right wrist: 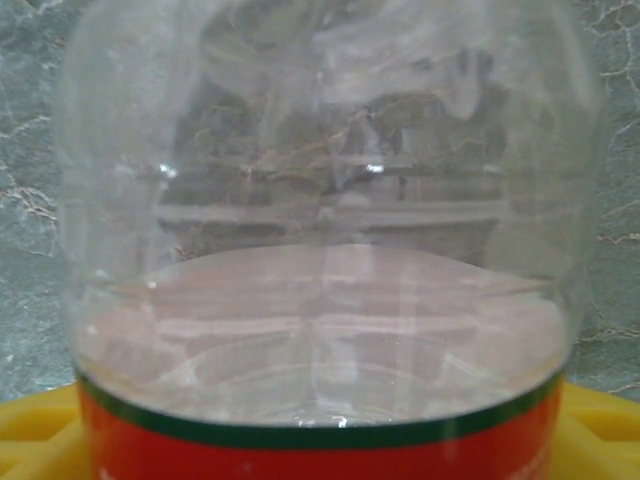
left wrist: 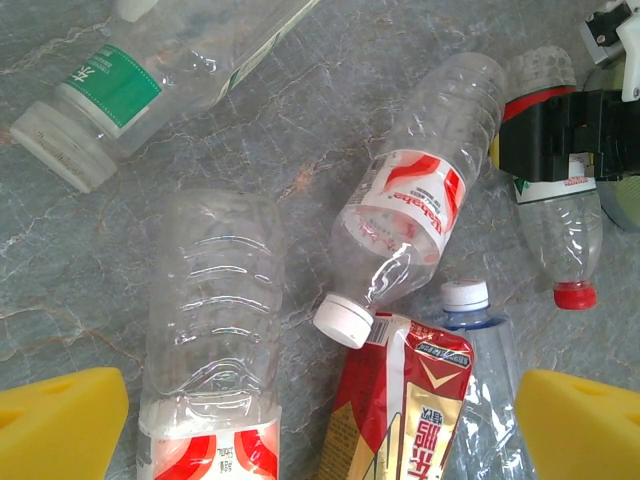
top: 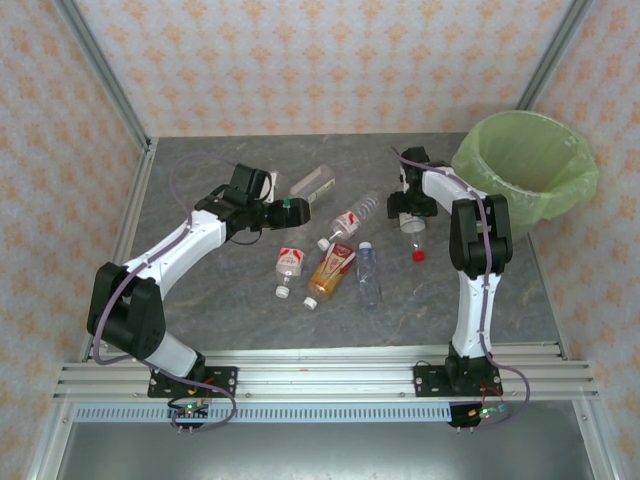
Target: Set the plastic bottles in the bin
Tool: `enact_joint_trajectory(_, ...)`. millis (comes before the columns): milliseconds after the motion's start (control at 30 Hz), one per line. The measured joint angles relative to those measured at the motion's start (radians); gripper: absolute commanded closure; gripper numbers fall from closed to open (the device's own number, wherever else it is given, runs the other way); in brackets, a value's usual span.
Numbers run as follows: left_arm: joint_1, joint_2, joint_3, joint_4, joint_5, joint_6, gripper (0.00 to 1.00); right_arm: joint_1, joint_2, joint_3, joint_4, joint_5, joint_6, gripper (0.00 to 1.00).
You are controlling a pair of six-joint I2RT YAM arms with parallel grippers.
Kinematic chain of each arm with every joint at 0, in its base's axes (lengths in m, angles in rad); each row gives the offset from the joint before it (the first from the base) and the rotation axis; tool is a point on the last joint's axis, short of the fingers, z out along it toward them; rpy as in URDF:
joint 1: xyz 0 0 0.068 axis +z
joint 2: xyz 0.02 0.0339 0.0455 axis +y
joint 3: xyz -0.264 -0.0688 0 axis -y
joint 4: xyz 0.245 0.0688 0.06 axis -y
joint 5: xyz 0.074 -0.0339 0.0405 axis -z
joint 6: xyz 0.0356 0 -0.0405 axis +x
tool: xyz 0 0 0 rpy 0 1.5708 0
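Note:
Several plastic bottles lie in a cluster mid-table. A clear one with a green label [top: 312, 183] lies furthest back. One with a red-white label [top: 352, 218] and another [top: 289, 265] flank an amber bottle [top: 330, 272] and a clear blue-tinted bottle [top: 369, 272]. My left gripper [top: 290, 207] hovers open over the cluster; its yellow fingertips [left wrist: 60, 420] straddle a red-white bottle [left wrist: 210, 330] and the amber bottle [left wrist: 410, 410]. My right gripper [top: 411, 215] is shut on a red-capped bottle [top: 414, 238], whose clear body [right wrist: 320, 200] sits between the yellow pads [right wrist: 30, 440]. The bin [top: 525, 165] stands at the back right.
Metal frame posts and patterned walls close off the table's back and sides. The right gripper's black body [left wrist: 570, 130] sits close to the cluster's right side. Bare grey table [top: 200, 300] lies in front of the bottles and at the left.

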Motion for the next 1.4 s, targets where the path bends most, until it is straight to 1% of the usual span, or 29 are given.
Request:
enact_joint_trajectory(167, 0.0, 0.0, 0.0, -0.001, 0.0, 0.0, 0.0, 0.0, -0.019, -0.027, 0.016, 0.001, 0.003, 0.3)
enact_joint_trajectory(300, 0.0, 0.0, 0.002, -0.002, 0.0, 0.0, 0.0, 0.0, -0.044, -0.061, 0.018, 0.009, 0.006, 0.3)
enact_joint_trajectory(400, 0.0, 0.0, 0.002, -0.002, 0.0, 0.0, 0.0, 0.0, -0.068, -0.087, 0.022, 0.01, 0.014, 0.35)
enact_joint_trajectory(567, 0.0, 0.0, 0.003, -0.002, 0.0, 0.0, 0.0, 0.0, -0.123, -0.124, 0.035, 0.008, 0.025, 0.42)
enact_joint_trajectory(933, -0.006, 0.0, 0.016, -0.01, 0.0, 0.0, 0.0, 0.0, -0.27, -0.244, 0.117, -0.031, 0.041, 0.5)
enact_joint_trajectory(1267, -0.006, 0.0, 0.016, -0.011, -0.001, 0.0, 0.0, 0.023, -0.444, -0.399, 0.233, -0.035, 0.04, 0.52)
enact_joint_trajectory(1400, -0.006, 0.0, 0.016, -0.011, -0.001, 0.0, 0.0, 0.029, -0.516, -0.441, 0.28, -0.063, 0.04, 0.52)
